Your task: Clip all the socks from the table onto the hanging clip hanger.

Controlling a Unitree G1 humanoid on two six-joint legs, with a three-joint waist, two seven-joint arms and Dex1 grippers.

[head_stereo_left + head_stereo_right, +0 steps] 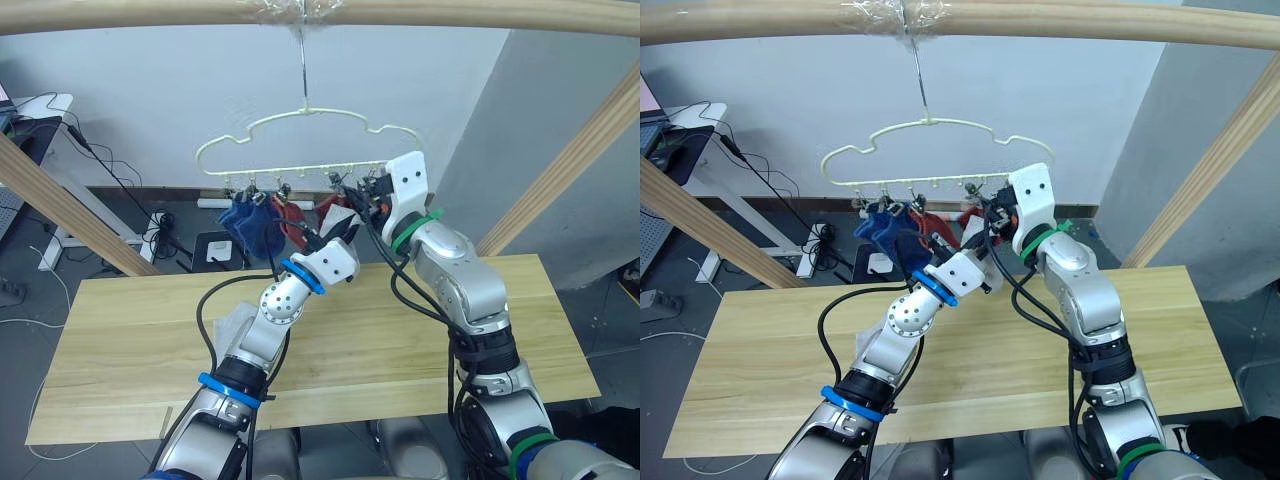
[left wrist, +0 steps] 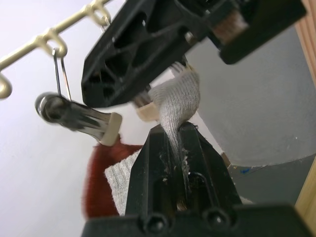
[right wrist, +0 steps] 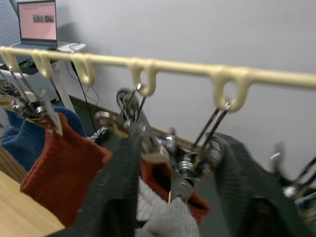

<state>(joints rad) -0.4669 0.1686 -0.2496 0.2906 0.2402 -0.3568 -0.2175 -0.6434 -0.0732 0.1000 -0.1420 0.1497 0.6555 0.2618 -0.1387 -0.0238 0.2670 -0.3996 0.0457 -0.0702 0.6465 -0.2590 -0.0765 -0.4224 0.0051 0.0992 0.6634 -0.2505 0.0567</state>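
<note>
Risk: the light grey sock (image 2: 178, 101) may slip out of the closed clip (image 3: 183, 183), since only a narrow fold is held. My left end effector (image 2: 174, 143) is closed tight on that fold, up at the clip hanger (image 1: 300, 135), above the far edge of the bench (image 1: 520, 300). My right end effector (image 3: 175, 197) straddles the clip, fingers parted. Blue and rust red socks (image 3: 61, 160) hang clipped alongside.
</note>
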